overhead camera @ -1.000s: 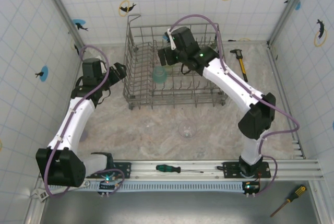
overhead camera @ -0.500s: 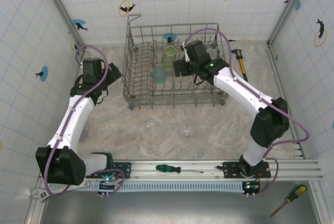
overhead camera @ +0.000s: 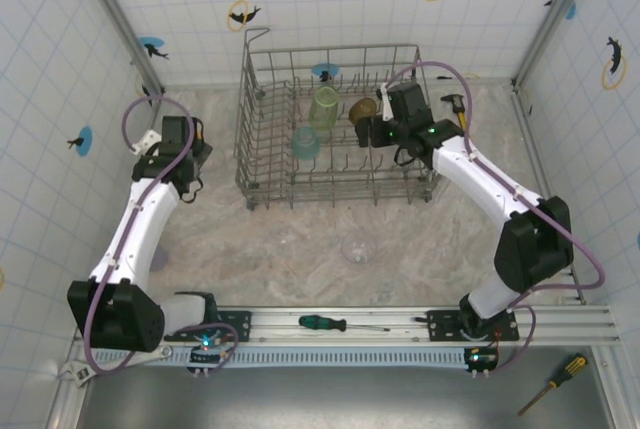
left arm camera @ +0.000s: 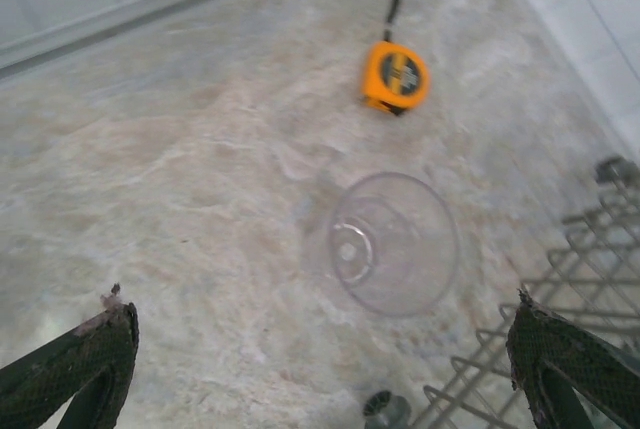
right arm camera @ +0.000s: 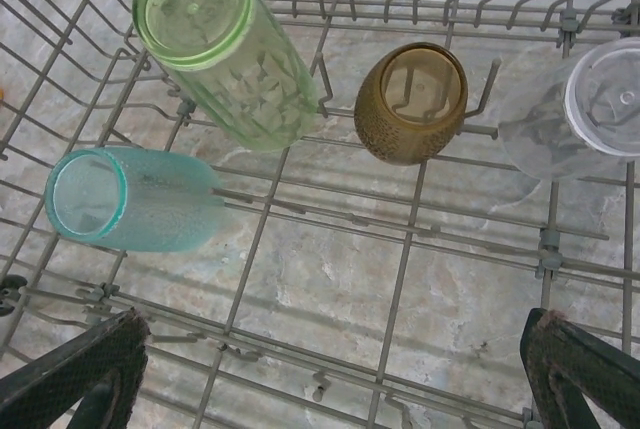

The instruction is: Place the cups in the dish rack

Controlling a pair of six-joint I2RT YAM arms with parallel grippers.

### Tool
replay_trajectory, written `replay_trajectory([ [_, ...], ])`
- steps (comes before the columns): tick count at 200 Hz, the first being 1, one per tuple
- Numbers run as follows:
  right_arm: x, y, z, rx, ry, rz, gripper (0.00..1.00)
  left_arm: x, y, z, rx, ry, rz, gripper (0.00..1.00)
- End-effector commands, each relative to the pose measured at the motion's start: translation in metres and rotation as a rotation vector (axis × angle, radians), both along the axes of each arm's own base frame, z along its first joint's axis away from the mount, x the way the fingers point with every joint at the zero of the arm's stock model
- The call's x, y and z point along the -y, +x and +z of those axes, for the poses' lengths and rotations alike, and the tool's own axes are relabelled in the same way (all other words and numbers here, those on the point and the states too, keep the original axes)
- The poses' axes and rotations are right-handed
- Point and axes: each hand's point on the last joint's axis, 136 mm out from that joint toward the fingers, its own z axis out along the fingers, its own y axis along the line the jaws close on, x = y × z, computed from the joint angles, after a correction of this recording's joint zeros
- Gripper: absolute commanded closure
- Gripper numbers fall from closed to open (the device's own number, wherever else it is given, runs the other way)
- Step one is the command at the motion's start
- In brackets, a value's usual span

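Note:
The grey wire dish rack (overhead camera: 262,164) stands at the back centre of the table. In it lie a pale green cup (right arm camera: 235,44) (overhead camera: 324,106), an amber cup (right arm camera: 412,101) (overhead camera: 362,109), a teal cup (right arm camera: 130,199) (overhead camera: 306,143) and a clear cup (right arm camera: 590,109). My right gripper (right arm camera: 330,389) (overhead camera: 378,129) hovers open above the rack floor, nothing between its fingers. My left gripper (left arm camera: 320,389) (overhead camera: 185,179) is open over the table left of the rack, above a clear cup (left arm camera: 390,242) standing by the rack's corner (left arm camera: 600,249). Another clear cup (overhead camera: 357,248) stands in front of the rack.
An orange tape measure (left arm camera: 396,76) lies beyond the clear cup near the left wall. A hammer (overhead camera: 458,114) lies right of the rack. A green-handled screwdriver (overhead camera: 340,324) rests on the front rail, a yellow one (overhead camera: 555,384) at the lower right.
My right gripper has swung rightward over the rack, uncovering the green and amber cups. My left gripper has drawn back leftward from the rack's side.

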Motion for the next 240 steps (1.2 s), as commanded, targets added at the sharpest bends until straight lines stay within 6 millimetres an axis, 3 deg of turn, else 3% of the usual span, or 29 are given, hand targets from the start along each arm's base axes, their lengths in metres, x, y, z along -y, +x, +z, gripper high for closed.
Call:
replay_trajectory([
  [1, -0.001, -0.001, 0.026, 0.059, 0.078, 0.023, 0.01, -0.027, -0.039, 0.001, 0.005, 0.036, 0.218, 0.03],
  [47, -0.002, 0.001, 0.019, 0.044, 0.09, 0.03, 0.01, -0.041, -0.061, 0.008, -0.033, 0.096, 0.287, 0.03],
  [127, -0.007, 0.004, 0.012, 0.029, 0.117, 0.03, 0.01, -0.049, -0.089, -0.012, -0.255, 0.107, 0.329, 0.03],
  [171, -0.007, 0.004, 0.016, 0.03, 0.123, 0.032, 0.01, -0.053, -0.098, -0.017, -0.296, 0.125, 0.321, 0.03],
  [240, -0.02, 0.008, 0.023, 0.024, 0.152, 0.055, 0.01, -0.075, -0.124, -0.037, -0.333, 0.092, 0.364, 0.03],
])
